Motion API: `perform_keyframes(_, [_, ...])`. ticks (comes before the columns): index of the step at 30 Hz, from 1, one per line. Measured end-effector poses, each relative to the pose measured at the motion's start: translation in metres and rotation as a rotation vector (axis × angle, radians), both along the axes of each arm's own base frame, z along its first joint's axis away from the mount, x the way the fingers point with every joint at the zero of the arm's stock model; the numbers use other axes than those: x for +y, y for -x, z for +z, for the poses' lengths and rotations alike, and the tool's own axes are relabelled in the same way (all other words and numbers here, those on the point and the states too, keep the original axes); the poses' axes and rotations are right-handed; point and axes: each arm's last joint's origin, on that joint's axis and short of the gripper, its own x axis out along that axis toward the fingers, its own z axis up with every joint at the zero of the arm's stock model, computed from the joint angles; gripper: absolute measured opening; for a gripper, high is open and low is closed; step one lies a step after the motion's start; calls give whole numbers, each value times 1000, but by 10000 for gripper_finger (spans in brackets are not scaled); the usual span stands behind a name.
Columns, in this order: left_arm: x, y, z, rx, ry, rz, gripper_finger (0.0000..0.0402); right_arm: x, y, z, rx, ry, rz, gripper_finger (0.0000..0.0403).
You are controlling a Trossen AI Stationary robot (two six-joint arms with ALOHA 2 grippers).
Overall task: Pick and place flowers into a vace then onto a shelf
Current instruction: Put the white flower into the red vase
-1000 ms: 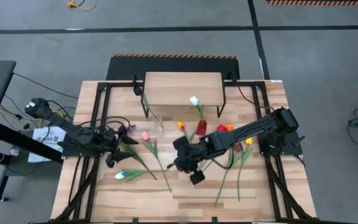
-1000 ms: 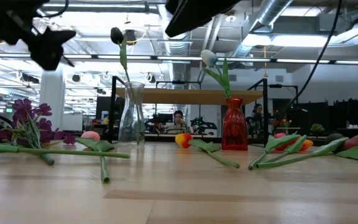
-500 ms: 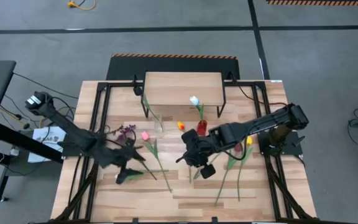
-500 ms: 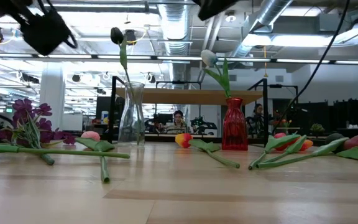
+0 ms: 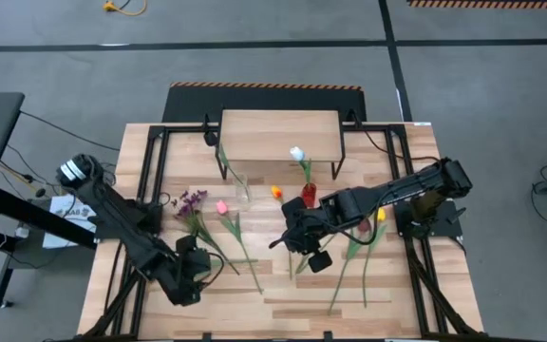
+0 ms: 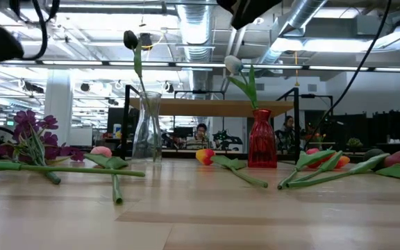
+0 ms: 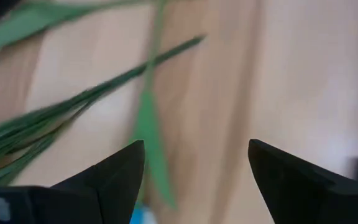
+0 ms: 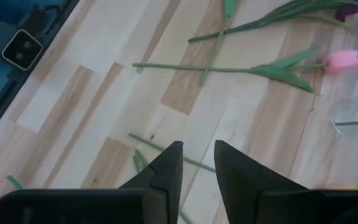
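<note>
Left wrist view: left hand point(image 7: 194, 171) spread wide and empty, green stems point(image 7: 73, 106) just beyond, on table point(image 7: 303, 74).

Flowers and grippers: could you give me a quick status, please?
Left gripper open, low over loose stems. Right gripper nearly shut, empty, mid-table. Two flowers in vases, the rest on the table. Shelf bare.

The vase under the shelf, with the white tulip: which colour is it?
Red. The vase shows best in the low view.
</note>
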Motion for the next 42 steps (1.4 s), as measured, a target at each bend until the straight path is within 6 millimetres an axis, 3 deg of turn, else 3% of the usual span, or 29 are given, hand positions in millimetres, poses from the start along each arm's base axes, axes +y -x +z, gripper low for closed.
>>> perform_keyframes(11, [-1, -13, -45, 249, -212, 38, 276, 2, 0, 0, 5, -21, -29, 86])
perform_keyframes(20, [3, -15, -53, 294, -247, 64, 264, 8, 2, 0, 9, -30, -27, 86])
perform_keyframes(25, [3, -15, -54, 328, -207, 56, 205, 8, 2, 0, 13, -30, -29, 86])
perform_keyframes(34, [1, -14, -54, 376, -159, 2, 19, 8, 2, 0, 13, -30, -29, 86])
perform_keyframes(42, [-2, -16, -43, 411, -166, -17, 5, 8, 2, 0, 12, -29, -27, 86])
